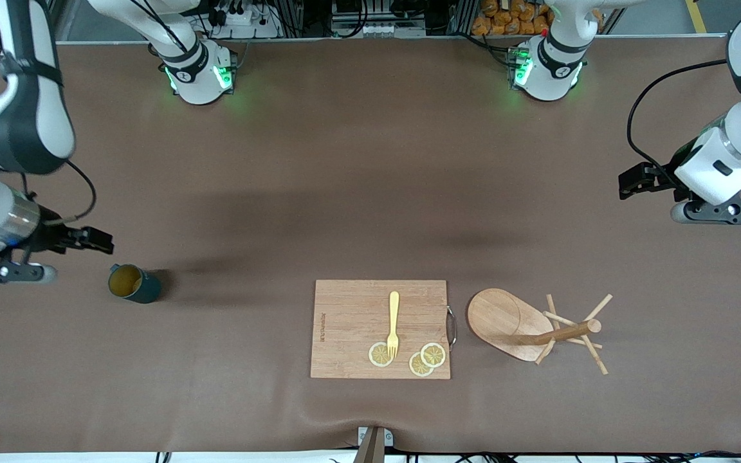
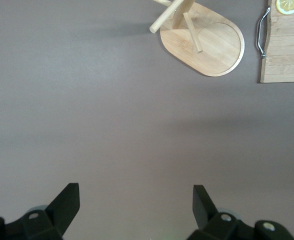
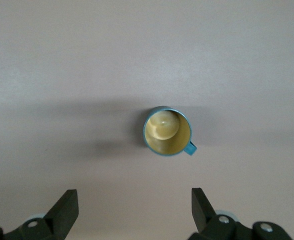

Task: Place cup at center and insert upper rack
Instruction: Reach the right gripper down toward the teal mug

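Cup (image 1: 134, 283) upright on table, well apart from cutting board (image 1: 380, 328), toward right arm's end; nothing done yet. Upper rack (image 1: 531, 326) upright just beside board, toward left arm's end. Right gripper (image 1: 55, 247) hangs close by cup, fingers spread, empty. Left gripper (image 1: 650, 183) waits up above table at left arm's end, also spread, empty.

Judgement: first step, reach for cup. Next move: right gripper descends over rim, closes, carries cup toward table middle.

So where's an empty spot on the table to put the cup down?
The big bare stretch of table between the arm bases and the board is free, and so is the gap between the cup and the board. It gets crowded where the rack sits right beside the board.
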{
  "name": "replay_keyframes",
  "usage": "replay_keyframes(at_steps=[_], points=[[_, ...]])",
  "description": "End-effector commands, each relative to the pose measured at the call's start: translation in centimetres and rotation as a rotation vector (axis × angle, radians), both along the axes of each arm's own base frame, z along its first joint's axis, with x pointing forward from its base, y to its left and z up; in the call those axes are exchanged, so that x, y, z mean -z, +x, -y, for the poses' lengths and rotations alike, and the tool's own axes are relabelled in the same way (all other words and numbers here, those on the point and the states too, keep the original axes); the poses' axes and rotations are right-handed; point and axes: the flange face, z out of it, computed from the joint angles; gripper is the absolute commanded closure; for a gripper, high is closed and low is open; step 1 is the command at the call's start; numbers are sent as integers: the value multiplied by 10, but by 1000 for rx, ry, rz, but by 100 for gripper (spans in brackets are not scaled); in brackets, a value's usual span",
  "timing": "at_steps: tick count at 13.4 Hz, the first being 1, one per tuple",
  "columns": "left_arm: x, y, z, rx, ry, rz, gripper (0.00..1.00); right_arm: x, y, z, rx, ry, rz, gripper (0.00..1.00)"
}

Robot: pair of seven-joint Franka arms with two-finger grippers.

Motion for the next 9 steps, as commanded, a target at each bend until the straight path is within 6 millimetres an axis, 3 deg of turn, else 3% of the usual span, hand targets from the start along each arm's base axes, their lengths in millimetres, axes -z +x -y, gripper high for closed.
replay_keyframes(at_steps=[1, 3, 9], points=[[3, 2, -1, -7, 13, 5, 0, 43, -1, -1, 7, -6, 9, 0], [1, 2, 4, 1, 12, 11, 0, 78, 2, 1, 8, -14, 5, 0], [1, 2, 0, -4, 10, 12, 0, 140, 13, -7, -3, -23, 8, 0]])
